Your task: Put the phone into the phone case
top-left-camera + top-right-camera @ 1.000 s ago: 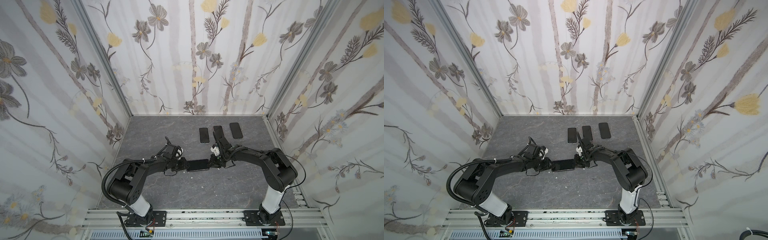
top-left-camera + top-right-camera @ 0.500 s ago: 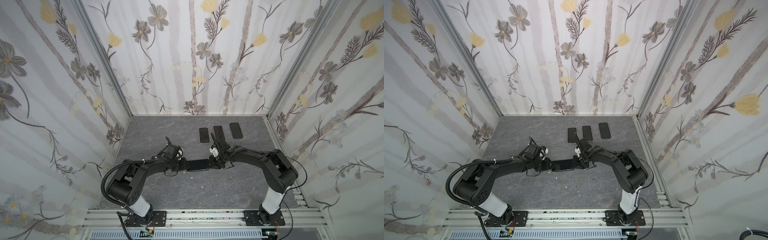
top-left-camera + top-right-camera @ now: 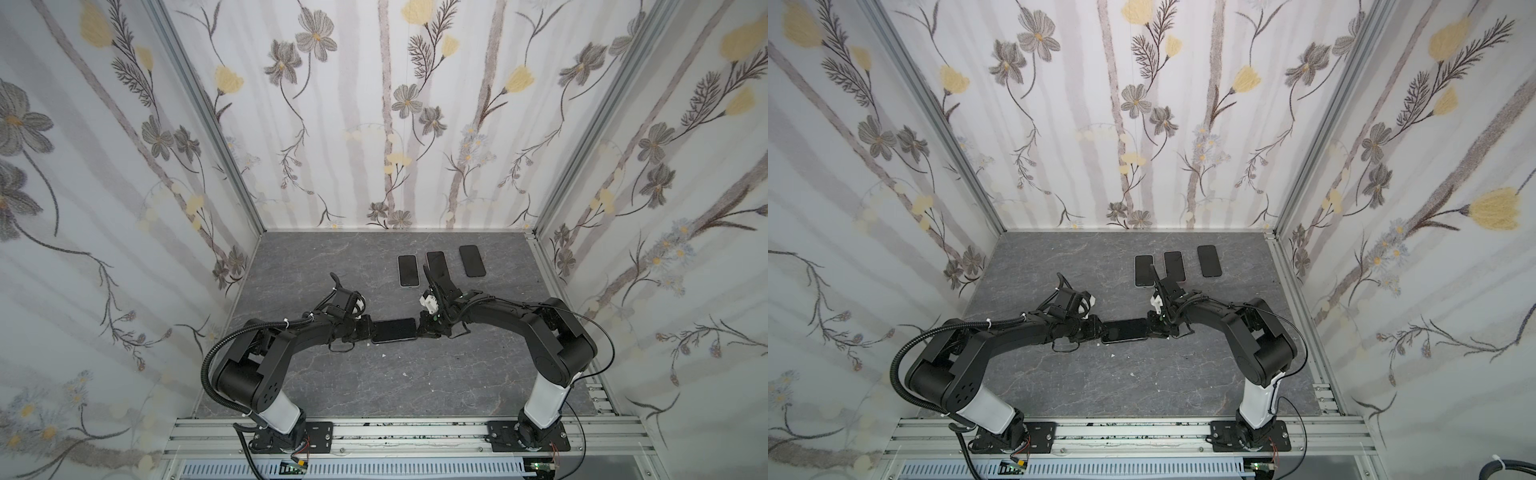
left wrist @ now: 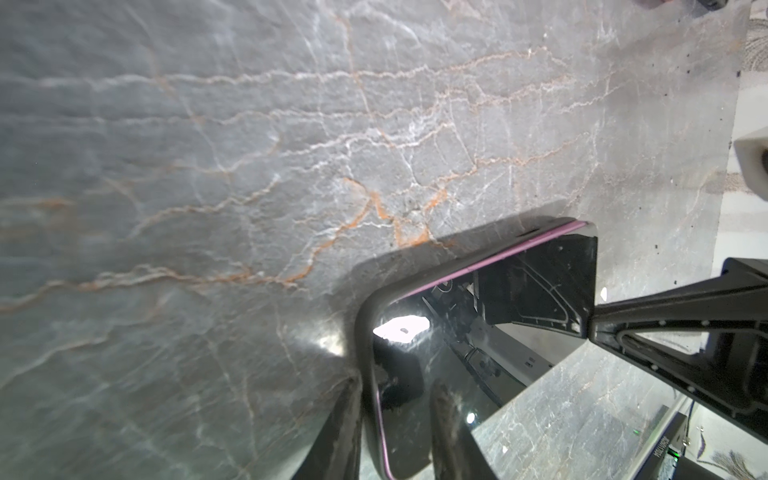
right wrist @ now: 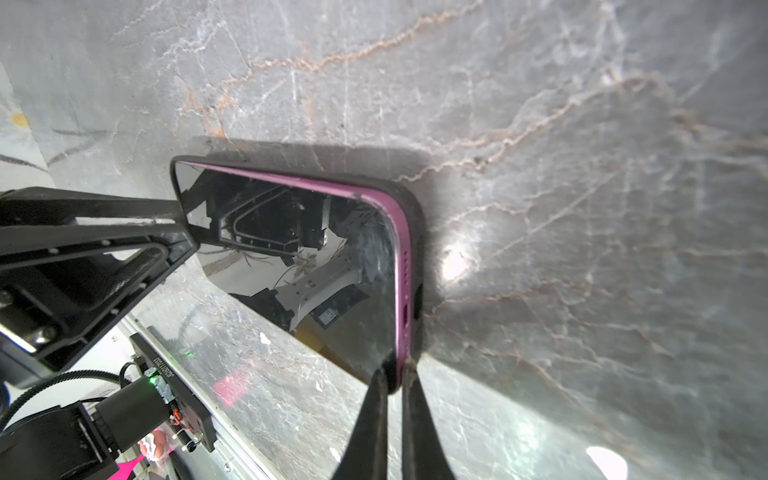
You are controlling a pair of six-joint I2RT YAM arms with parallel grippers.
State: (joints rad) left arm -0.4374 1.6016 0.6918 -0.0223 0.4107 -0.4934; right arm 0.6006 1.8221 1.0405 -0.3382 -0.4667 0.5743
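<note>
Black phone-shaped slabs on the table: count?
4. Three black slabs in a back row, middle one partly behind the right arm; purple-edged phone mid-table between left hand and right hand.

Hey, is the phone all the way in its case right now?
Not fully: the phone sits in the black case, but its purple end edge shows above the case rim.

Phone [image 3: 394, 330] on table [image 3: 374, 386] centre, three phones [image 3: 437, 266] in row behind it
</note>
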